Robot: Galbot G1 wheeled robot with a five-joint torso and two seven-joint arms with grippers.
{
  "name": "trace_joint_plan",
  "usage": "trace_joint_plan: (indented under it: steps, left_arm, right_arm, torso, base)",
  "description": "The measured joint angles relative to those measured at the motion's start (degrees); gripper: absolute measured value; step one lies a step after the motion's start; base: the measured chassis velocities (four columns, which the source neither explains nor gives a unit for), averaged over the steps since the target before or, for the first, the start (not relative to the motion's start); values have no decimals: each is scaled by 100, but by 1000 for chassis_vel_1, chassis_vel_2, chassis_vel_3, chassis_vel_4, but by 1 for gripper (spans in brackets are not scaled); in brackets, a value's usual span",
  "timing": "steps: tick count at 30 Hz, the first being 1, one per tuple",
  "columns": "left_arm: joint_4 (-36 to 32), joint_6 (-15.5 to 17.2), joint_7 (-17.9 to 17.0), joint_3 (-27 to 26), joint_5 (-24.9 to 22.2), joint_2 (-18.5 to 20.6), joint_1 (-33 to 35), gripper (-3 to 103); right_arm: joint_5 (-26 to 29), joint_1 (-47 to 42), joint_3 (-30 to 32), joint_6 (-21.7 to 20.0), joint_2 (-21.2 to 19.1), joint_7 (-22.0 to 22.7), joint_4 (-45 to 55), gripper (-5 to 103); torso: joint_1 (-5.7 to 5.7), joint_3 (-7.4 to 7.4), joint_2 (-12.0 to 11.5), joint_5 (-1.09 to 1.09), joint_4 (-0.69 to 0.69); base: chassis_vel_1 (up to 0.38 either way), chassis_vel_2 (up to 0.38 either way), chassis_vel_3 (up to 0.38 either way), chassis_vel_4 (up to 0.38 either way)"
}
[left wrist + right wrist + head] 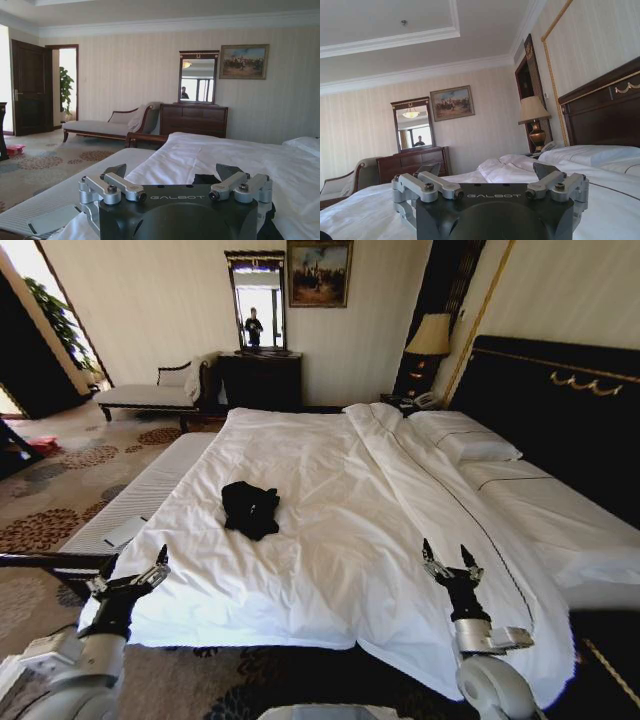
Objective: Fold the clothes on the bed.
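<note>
Left gripper (pixel 140 575) and right gripper (pixel 451 561) hover released at the bed's (pixel 400 570) near edge; the clothes (pixel 250 508) lie crumpled between, open duvet around.

Daylight glares from the doorway (pixel 25 270); head view bends at edges.

A hotel-style bedroom. A large bed (pixel 400 500) with white duvet stands against a tall dark headboard (pixel 560 420). Beside the headboard, a lamp (pixel 430 337). Beyond the bed's far side: dresser (pixel 260 380), mirror (pixel 257 300), framed painting (pixel 319 272), chaise (pixel 155 392).
</note>
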Motion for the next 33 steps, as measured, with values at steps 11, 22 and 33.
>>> trace_joint_plan:
  steps: [11, 22, 33]
  left_arm:
    - [11, 2, -2, 23, 20, -10, -12, 100]
    - [21, 1, -3, 57, 86, -29, -5, 100]
    - [16, -8, -2, 43, 120, -29, 27, 100]
  right_arm:
    - [-46, 17, -13, -3, 45, 29, -31, 100]
    - [-80, 19, -56, 24, 114, 127, -64, 100]
    - [-145, 28, -80, 37, 148, 183, -93, 100]
  torso:
    - [0, 0, 0, 0, 0]
    - [0, 0, 0, 1, 1]
    - [0, 0, 0, -2, 2]
  base:
    - [0, 0, 0, 0]
    - [19, 16, -15, -17]
    - [140, 145, -121, -148]
